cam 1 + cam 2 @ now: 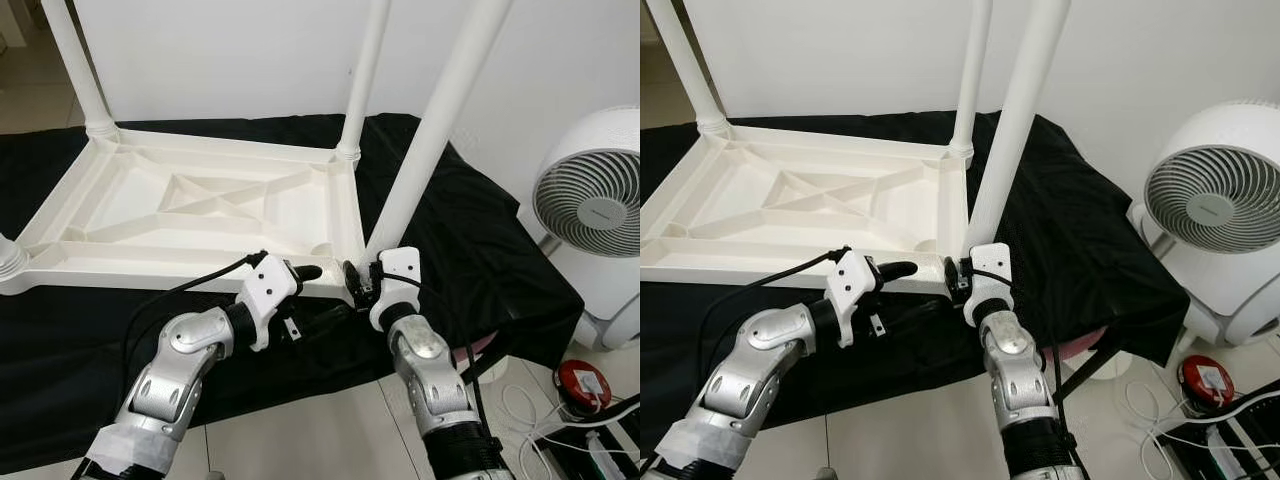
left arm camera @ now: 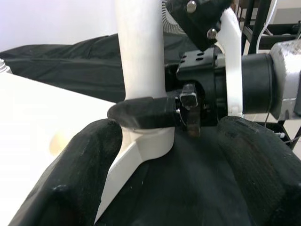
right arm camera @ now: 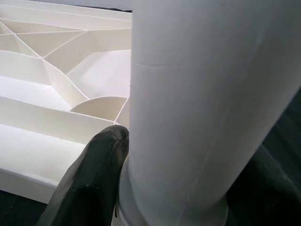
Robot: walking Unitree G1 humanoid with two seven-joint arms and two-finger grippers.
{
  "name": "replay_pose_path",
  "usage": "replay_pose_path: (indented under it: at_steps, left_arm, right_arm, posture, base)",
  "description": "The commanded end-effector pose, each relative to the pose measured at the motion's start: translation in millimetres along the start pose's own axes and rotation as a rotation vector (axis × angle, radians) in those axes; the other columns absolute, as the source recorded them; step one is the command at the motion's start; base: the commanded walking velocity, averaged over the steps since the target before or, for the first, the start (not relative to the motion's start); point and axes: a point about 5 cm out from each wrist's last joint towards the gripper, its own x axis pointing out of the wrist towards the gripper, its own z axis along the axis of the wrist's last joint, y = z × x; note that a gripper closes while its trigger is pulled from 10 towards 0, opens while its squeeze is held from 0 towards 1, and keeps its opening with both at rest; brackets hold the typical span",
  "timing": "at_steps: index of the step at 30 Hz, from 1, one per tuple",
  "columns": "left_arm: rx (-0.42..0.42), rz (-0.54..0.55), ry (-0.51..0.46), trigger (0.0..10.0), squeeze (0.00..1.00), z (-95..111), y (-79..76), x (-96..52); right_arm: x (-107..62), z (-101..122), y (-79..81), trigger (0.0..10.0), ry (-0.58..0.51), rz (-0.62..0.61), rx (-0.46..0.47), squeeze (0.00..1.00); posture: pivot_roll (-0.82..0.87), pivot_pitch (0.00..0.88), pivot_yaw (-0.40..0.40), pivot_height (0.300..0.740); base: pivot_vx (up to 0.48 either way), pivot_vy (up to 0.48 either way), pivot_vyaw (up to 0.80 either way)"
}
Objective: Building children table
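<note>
- Where the upside-down white tabletop (image 1: 190,215) lies on the black cloth (image 1: 470,260), its ribbed underside faces up, and the leg (image 1: 435,125) at its near right corner rises tilted toward the right.
- The right gripper (image 1: 362,282) has its jaws closed round the base of that leg, just above the corner socket.
- The right wrist view shows one black finger (image 3: 91,181) pressed against the leg's white shaft where it meets the wider collar, with the ribs of the tabletop behind it; the other finger is hidden behind the leg.
- The left gripper (image 1: 300,300) sits at the tabletop's near edge, just beside the right gripper, one finger lying along the edge toward the corner.
- Its jaws stand apart, holding nothing: in the left wrist view its two fingers (image 2: 70,179) frame the leg's base and the right gripper's clamped finger.
- The head views add what the wrist views lack: three more legs (image 1: 365,75) stand upright at the other corners, and a white fan (image 1: 590,200) stands on the floor to the right, with a red round device (image 1: 582,385) and cables near it.
</note>
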Motion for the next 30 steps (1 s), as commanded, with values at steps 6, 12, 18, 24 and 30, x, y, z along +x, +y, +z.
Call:
replay_pose_path:
  at_steps: [6, 12, 18, 24, 30]
  left_arm:
    - [0.013, 0.049, -0.004, 10.0, 0.0, 3, 1.2, 1.0]
    - [0.013, 0.047, -0.008, 10.0, 0.0, 4, 1.4, 1.6]
    - [0.012, 0.05, -0.006, 10.0, 0.0, 4, 2.0, 0.2]
    - [0.013, 0.056, -0.008, 10.0, 0.0, 5, 3.7, 0.1]
    - [0.011, 0.055, -0.01, 10.0, 0.0, 6, 3.3, 0.1]
  right_arm:
    - [-1.8, 3, -12.3, 10.0, 0.005, -0.041, 0.016, 1.0]
    - [0.3, 9, -19.3, 10.0, -0.011, 0.014, -0.002, 1.0]
    - [5.5, 14, -29.9, 10.0, -0.022, 0.204, -0.029, 0.0]
    - [10.1, 18, -32.7, 10.0, -0.05, 0.327, -0.088, 0.0]
    - [12.9, 20, -32.0, 10.0, -0.063, 0.429, -0.123, 0.0]
  posture:
    - [0.0, 0.0, -0.084, 0.74]
    - [0.0, 0.0, -0.084, 0.74]
    - [0.0, 0.0, -0.078, 0.74]
    - [0.0, 0.0, -0.075, 0.74]
    - [0.0, 0.0, -0.07, 0.74]
  base:
    - [0.0, 0.0, 0.0]
    - [0.0, 0.0, 0.0]
    - [0.0, 0.0, 0.0]
    - [0.0, 0.0, 0.0]
    - [0.0, 0.0, 0.0]
